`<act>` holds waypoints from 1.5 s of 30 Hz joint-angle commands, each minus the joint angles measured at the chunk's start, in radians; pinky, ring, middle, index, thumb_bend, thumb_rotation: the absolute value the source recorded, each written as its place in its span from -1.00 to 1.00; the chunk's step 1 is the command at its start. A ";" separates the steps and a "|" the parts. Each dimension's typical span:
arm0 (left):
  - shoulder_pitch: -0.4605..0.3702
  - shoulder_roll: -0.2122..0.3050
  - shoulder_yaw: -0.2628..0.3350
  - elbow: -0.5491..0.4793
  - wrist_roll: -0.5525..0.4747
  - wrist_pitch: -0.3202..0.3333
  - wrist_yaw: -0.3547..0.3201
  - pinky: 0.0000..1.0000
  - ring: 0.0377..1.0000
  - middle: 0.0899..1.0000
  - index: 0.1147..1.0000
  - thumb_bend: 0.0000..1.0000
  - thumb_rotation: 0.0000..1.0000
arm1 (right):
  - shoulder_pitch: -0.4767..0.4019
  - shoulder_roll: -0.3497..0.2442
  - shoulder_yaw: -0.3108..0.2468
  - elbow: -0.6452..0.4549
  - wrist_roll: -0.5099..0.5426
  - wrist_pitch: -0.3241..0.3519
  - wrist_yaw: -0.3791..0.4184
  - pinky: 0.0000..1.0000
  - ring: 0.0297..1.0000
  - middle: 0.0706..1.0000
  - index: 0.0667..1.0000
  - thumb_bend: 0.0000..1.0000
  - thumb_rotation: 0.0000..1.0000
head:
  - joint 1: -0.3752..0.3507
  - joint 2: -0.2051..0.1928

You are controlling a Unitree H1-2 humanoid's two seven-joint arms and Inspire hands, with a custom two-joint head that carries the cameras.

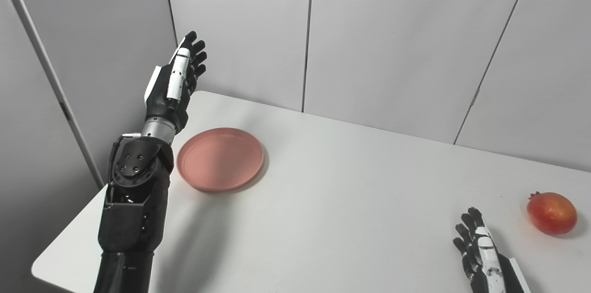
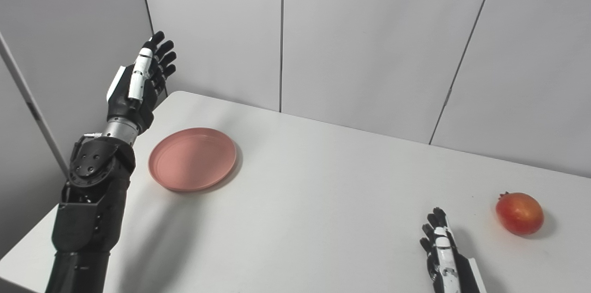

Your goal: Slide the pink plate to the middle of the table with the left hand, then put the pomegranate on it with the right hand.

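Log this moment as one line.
left robot hand open, raised | pink plate unmoved | right robot hand open | pomegranate on table

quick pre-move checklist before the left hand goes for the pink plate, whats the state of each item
1. Left hand free to push: ok, raised above the table's far left corner, fingers apart, holding nothing.
2. Pink plate upright and empty: ok, flat on the table, nothing on it.
3. Plate already in the middle: not ok, it sits at the left side.
4. Sliding path toward the middle: ok, bare table surface to the plate's right.
5. Right hand out of the way: ok, low near the front right edge, open, holding nothing.
6. Pomegranate clear of the path: ok, far right, apart from the right hand.
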 commanded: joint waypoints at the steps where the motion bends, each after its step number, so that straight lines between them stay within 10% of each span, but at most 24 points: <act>1: -0.022 0.033 0.014 0.004 -0.014 -0.055 -0.009 0.95 0.94 0.92 0.88 -0.29 1.00 | -0.031 -0.006 -0.006 -0.026 0.006 -0.025 0.005 1.00 1.00 1.00 1.00 -0.84 1.00 | 0.004 -0.001; 45: 0.045 0.069 0.151 0.232 -0.124 -0.106 0.012 0.95 0.88 0.86 0.84 -0.36 1.00 | -0.031 -0.018 -0.006 -0.061 0.010 0.035 -0.003 1.00 1.00 1.00 1.00 -0.88 1.00 | 0.021 -0.006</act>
